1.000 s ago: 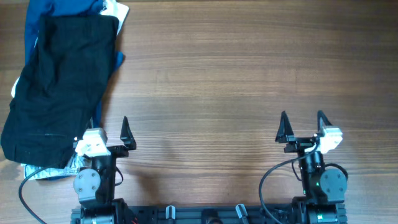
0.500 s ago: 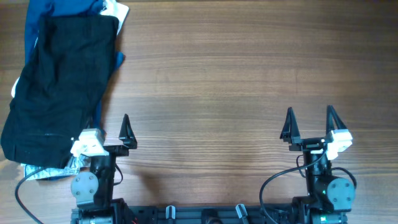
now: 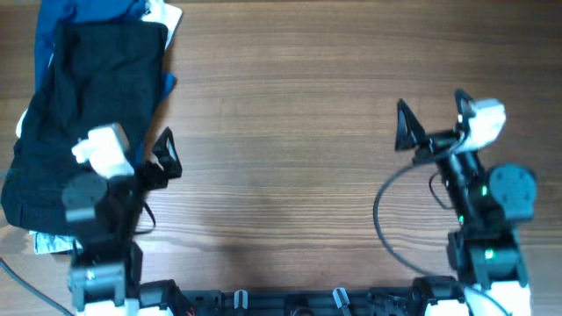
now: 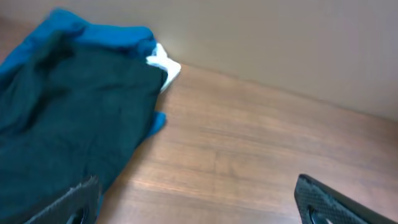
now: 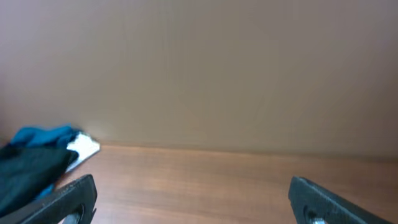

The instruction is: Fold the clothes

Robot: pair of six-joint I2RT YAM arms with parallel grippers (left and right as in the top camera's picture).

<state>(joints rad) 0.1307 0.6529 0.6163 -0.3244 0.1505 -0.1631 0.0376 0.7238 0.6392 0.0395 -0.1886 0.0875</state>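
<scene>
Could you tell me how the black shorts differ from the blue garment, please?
The black shorts lie on top; the blue garment lies underneath. The shorts show almost whole; the blue garment shows only at the far end and right edge. Both are soft, rumpled cloth in one pile.

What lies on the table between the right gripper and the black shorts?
Nothing. In the overhead view only the bare wood of the table separates the open right gripper from the black shorts at the far left.
</scene>
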